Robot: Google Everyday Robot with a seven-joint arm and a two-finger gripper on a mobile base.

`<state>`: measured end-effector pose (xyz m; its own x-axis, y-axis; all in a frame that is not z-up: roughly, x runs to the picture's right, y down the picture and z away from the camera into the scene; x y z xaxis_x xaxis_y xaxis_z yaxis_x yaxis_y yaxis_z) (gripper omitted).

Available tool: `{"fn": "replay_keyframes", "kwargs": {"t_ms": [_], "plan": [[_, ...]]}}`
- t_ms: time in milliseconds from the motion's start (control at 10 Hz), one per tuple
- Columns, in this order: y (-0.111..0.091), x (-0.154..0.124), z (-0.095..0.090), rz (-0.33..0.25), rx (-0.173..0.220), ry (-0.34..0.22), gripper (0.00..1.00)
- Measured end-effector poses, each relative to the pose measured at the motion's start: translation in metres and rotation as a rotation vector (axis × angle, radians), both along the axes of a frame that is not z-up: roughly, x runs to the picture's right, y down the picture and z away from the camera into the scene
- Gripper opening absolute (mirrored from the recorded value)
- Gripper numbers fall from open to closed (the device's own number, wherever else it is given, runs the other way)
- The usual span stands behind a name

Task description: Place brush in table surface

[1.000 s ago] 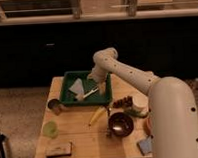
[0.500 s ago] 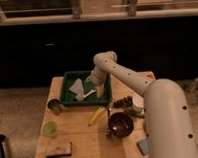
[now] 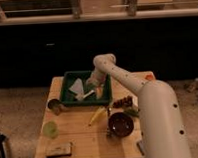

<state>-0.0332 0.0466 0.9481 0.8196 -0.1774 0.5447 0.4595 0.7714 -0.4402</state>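
The brush (image 3: 86, 96) is a slim cream-white stick lying inside the dark green tray (image 3: 68, 98), near its front edge. My gripper (image 3: 93, 87) is down in the tray, just above and to the right of the brush's upper end. I cannot tell if it touches the brush. The table surface (image 3: 78, 137) is the light tan wooden top under the tray.
A grey-blue wedge (image 3: 76, 86) lies in the tray left of the gripper. On the table are a metal cup (image 3: 55, 106), a green cup (image 3: 50, 129), a yellow banana (image 3: 98, 115), a dark bowl (image 3: 120, 124), grapes (image 3: 122, 102) and a dark flat object (image 3: 58, 149).
My arm has shifted slightly left and lower over the tray, bringing the gripper closer to the brush. The objects have not moved.
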Motion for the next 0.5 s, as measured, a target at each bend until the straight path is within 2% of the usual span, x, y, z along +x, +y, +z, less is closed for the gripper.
{"fn": "replay_keyframes", "kwargs": {"t_ms": [500], "plan": [[0.01, 0.005, 0.014, -0.004, -0.041, 0.019, 0.8]]}}
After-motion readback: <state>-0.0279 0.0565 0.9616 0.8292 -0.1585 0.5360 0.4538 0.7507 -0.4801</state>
